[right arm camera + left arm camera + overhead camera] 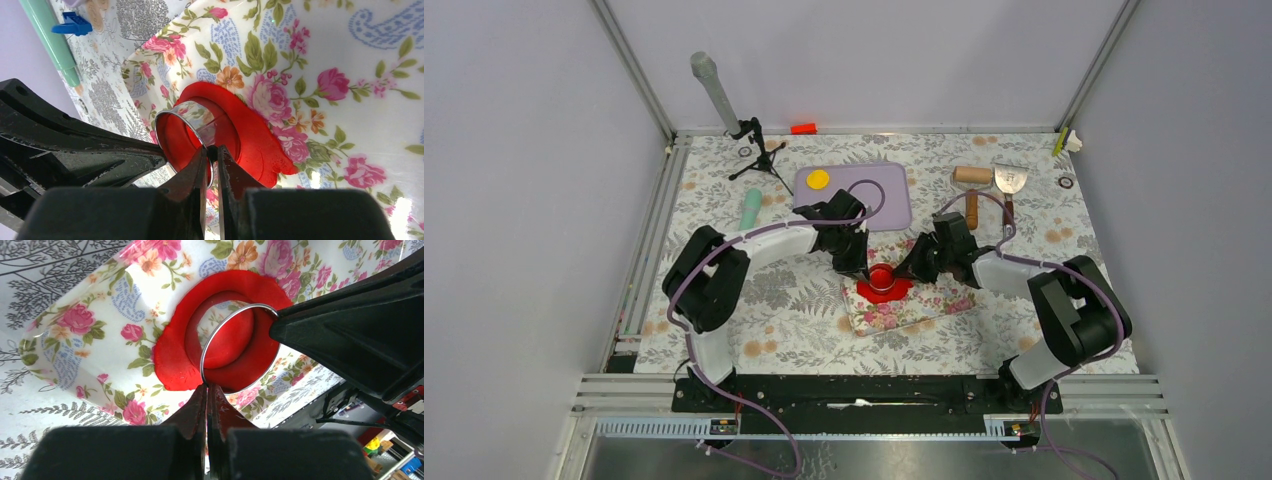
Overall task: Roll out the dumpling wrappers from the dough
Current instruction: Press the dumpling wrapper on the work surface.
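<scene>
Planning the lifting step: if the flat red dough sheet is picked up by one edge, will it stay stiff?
Probably floppy: the dough sheet looks thin and soft, so it would likely sag. The metal ring stands in its middle, so the narrow band around it may tear. It lies flat on the floral mat and might stick.
</scene>
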You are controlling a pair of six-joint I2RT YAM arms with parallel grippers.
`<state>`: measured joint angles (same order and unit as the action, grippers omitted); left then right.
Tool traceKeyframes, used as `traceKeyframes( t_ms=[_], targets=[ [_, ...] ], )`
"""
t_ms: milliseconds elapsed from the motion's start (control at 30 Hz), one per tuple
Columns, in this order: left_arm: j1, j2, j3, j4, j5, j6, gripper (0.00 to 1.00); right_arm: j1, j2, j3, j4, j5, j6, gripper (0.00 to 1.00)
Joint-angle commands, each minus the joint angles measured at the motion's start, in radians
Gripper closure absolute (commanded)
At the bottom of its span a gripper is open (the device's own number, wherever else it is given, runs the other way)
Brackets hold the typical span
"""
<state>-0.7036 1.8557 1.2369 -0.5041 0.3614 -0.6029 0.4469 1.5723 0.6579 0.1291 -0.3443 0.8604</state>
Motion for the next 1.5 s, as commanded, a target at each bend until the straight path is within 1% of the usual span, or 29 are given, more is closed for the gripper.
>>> traceKeyframes(
  t_ms=[0,100,233,467,700,900,1033,1167,1200,1300,1400,1467],
  targets=[
    [-0.039,0.041,-0.063,-0.028,-0.039,0.031,1.0,0.019,0.125,-0.05,-0.101,0.123,-0.005,0.99],
    [-0.037,0.078,-0.047,-0.028,-0.039,0.037,1.0,0.019,0.086,-0.04,-0.123,0.132,-0.007,1.0],
    [-0.029,0.104,-0.028,-0.021,-0.04,0.054,1.0,0.019,0.014,-0.045,-0.195,0.141,-0.001,1.0],
    [-0.014,0.129,-0.028,-0.01,-0.032,0.078,1.0,0.036,-0.11,-0.112,-0.233,0.118,0.035,1.0],
    [-0.019,0.089,-0.067,-0.004,-0.012,0.079,1.0,0.076,-0.188,-0.141,-0.238,0.119,0.09,1.0],
    [-0.029,0.052,-0.098,-0.046,-0.032,0.087,1.0,0.076,-0.133,-0.125,-0.23,0.167,0.081,1.0],
    [-0.031,0.018,-0.122,-0.047,-0.032,0.086,1.0,0.075,-0.089,-0.165,-0.166,0.168,0.103,1.0],
    [-0.045,-0.003,-0.131,-0.062,-0.028,0.093,1.0,0.076,-0.036,-0.178,-0.139,0.185,0.099,1.0],
    [-0.045,-0.004,-0.137,-0.06,-0.032,0.092,1.0,0.076,-0.014,-0.182,-0.104,0.186,0.1,1.0],
    [-0.045,0.013,-0.142,-0.039,-0.037,0.091,1.0,0.077,0.031,-0.19,-0.067,0.164,0.116,1.0],
    [-0.044,0.052,-0.123,-0.019,-0.087,0.079,1.0,0.076,0.01,-0.209,-0.04,0.144,0.137,1.0],
    [-0.042,0.057,-0.113,-0.004,-0.101,0.071,1.0,0.076,-0.01,-0.21,-0.059,0.151,0.138,1.0]
  ],
)
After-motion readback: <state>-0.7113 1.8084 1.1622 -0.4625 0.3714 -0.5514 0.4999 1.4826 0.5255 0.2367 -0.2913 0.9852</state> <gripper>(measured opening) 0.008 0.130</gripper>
